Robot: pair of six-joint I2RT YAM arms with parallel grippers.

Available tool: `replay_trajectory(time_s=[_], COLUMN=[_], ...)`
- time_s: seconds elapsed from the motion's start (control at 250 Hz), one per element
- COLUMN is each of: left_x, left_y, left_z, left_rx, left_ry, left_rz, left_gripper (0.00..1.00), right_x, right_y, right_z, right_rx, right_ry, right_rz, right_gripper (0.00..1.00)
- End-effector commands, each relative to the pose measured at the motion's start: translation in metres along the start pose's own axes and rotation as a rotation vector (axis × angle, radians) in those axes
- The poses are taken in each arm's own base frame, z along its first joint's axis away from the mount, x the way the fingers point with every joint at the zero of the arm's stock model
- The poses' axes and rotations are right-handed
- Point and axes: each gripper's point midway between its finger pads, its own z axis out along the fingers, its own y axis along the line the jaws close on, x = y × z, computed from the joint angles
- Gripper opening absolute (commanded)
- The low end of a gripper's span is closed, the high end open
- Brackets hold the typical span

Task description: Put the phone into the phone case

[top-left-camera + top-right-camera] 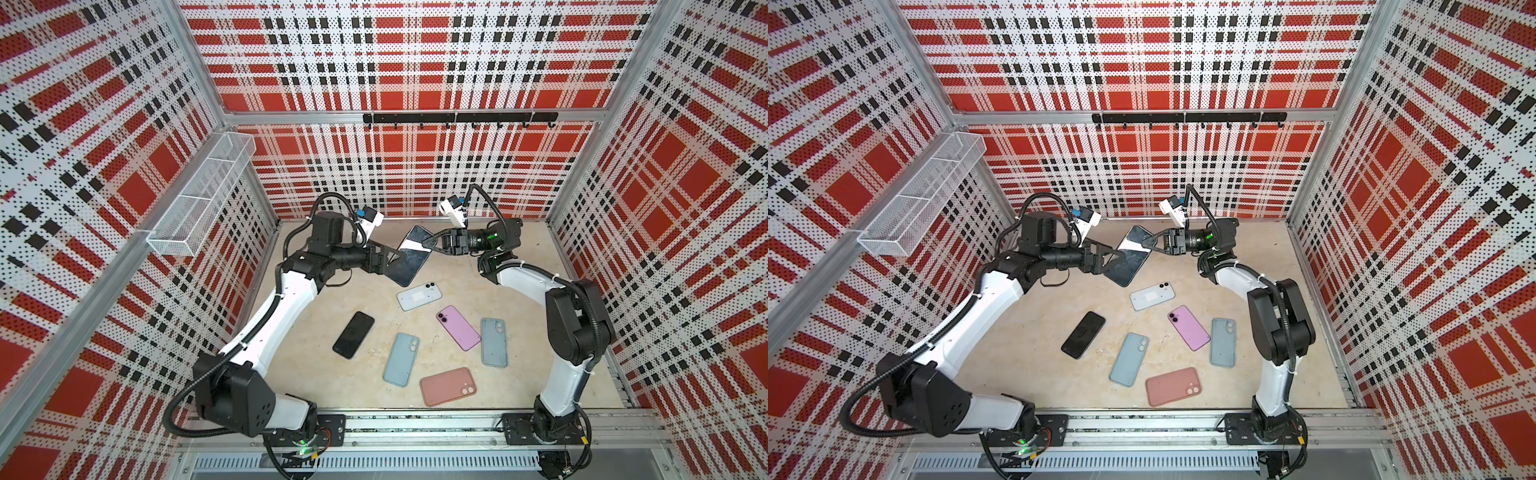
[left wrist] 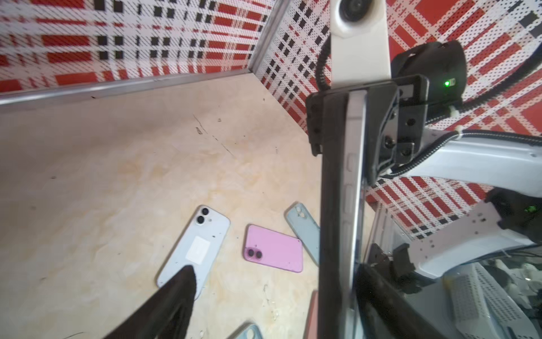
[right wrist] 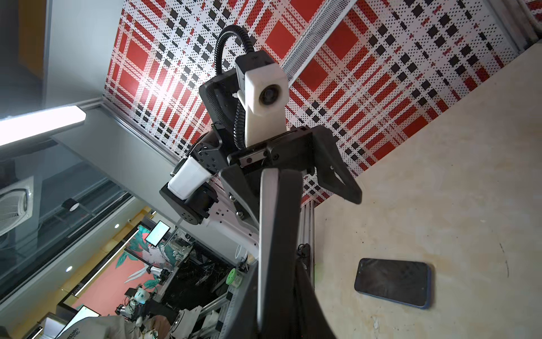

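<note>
Step in hand: mid-air regrip of the phone (image 1: 415,262), not inserted yet. The phone is up off the table (image 1: 316,370), toward the back wall, tilted, between the two arms. Right gripper (image 1: 428,245) is clamped on it near the far end, one finger on each face; the left wrist view shows that pinch clearly. Left gripper (image 1: 395,262) is spread wide, with the phone's long edge between its jaws. In the left wrist view one of its fingers (image 2: 179,293) stands well clear of the phone, so it's straddling, not gripping. Can't tell whether the other finger touches. Three things that look like cases lie flat nearer the front: grey-blue case (image 1: 493,343), light blue case (image 1: 401,359), salmon case (image 1: 446,386). A white phone (image 1: 419,296), pink phone (image 1: 458,328) and black phone (image 1: 353,335) lie loose around them. Can't tell which case fits the held phone. All three show camera rings and look open side up. Next move, my read: left closes on the phone's sides before right lets go. Then the phone goes down to an open-side-up case, one corner lined up first, and gets pressed in. Main risk is a drop if both grips are loose at once.
</note>
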Motion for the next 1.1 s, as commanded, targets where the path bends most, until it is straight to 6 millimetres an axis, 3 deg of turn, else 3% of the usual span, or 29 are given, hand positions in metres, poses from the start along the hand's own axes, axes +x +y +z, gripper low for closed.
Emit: replay_trajectory(time_s=[0.0,0.148,0.236,0.452,0.608,0.856,1.008,1.096], left_x=[0.023,0.025,0.027,0.034,0.035,0.028,0.032,0.037], left_y=[0.010,-0.009,-0.011,-0.012,-0.010,-0.010,-0.019,-0.029], left_z=[0.027,0.034,0.032,0.025,0.022,0.016,0.018,0.020], left_rx=[0.003,0.052,0.051,0.031,0.013,-0.003,0.041,0.075], left_ry=[0.085,0.090,0.087,0.083,0.070,0.022,0.033,0.047], left_rz=[-0.069,-0.043,-0.050,-0.062,-0.067,-0.066,-0.060,-0.026], left_gripper=[0.77,0.60,0.44,0.19,0.11,0.01,0.00,0.00], right_x=[-0.006,-0.005,-0.007,-0.009,-0.005,-0.002,-0.007,-0.013], right_y=[0.041,0.036,0.033,0.015,-0.001,-0.001,0.009,0.021], right_z=[0.010,0.010,0.009,0.007,0.002,-0.004,-0.001,0.002], right_rx=[-0.066,-0.056,-0.044,0.050,0.205,0.304,0.267,0.226], right_ry=[0.032,0.032,0.025,0.001,0.006,0.014,0.009,0.008], right_rz=[-0.154,-0.139,-0.139,-0.151,-0.167,-0.205,-0.226,-0.242], right_gripper=[0.00,0.00,0.00,0.00,0.00,0.00,0.33,0.42])
